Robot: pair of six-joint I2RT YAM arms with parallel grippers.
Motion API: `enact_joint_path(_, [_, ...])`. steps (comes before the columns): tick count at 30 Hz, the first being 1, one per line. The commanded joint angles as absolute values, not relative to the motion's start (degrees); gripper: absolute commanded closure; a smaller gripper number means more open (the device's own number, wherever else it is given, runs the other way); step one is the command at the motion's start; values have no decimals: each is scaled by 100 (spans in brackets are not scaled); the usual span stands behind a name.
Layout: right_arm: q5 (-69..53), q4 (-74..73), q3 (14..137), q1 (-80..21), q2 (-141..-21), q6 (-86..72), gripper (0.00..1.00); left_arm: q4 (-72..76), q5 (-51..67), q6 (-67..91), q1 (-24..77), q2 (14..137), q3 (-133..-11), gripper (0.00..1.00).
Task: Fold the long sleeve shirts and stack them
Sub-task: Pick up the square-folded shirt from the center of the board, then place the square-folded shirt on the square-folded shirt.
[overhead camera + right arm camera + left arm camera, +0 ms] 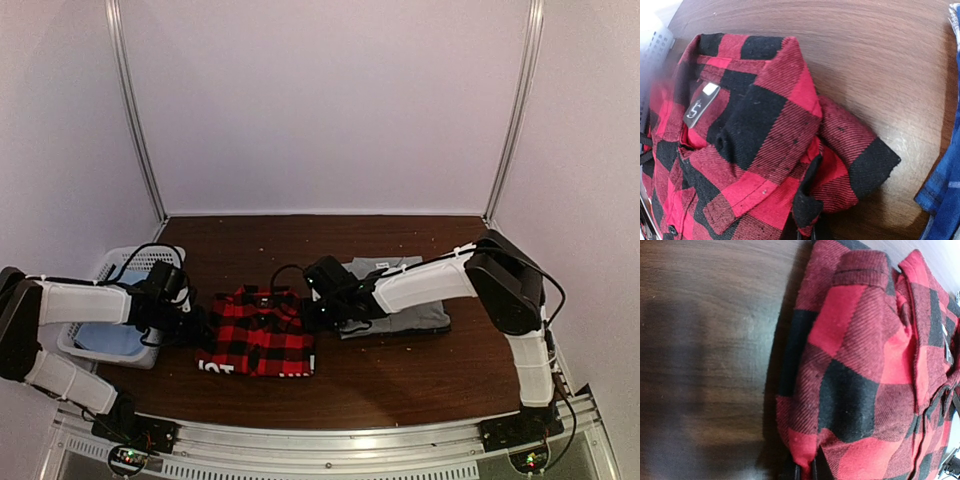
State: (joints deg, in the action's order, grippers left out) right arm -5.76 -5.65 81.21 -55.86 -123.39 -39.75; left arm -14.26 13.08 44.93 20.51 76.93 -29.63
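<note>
Robot-manipulation laboratory cell. A left arm (85, 300) and a right arm (430, 282), white and black, are bolted to an aluminium rail (330, 442) along the near edge of a dark wood-grain desk (400, 372). Bare white panels (330, 100) set in slim metal posts (135, 110) enclose the back and sides. Exposed cables (287, 270) run along the arms. A white plastic basket (120, 255) and a red-and-black check shirt (258, 335) lie on the desk.
</note>
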Motion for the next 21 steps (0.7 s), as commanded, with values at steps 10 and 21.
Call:
enact_joint_path(10, [-321,-1326,8938,-5581,-12040,-3623,100,-2379,1633,4102,2101,7120,-3981,100])
enact_joint_path(21, [-93,-1937,9509,-5475,-11584,-3307,100,-2607,2167,3997,2138,6865,-4566,100])
